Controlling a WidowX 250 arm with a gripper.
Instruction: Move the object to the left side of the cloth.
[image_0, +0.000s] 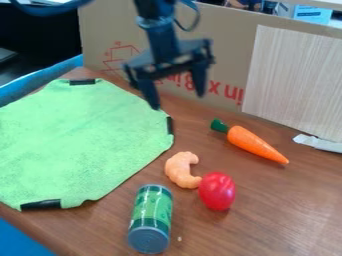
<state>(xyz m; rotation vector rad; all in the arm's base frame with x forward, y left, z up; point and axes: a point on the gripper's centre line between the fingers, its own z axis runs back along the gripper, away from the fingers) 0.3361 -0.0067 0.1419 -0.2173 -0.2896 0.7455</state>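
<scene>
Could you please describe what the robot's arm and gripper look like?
The arm is black and slender, with a thin dark cable looping beside it. The gripper is also black: a wide crossbar carrying two straight fingers that narrow towards their tips.

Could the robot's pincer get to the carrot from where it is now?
Probably yes: the open pincer hangs over the table's far side, and the carrot lies uncovered, apart from the shrimp, with nothing apparent between.
</scene>
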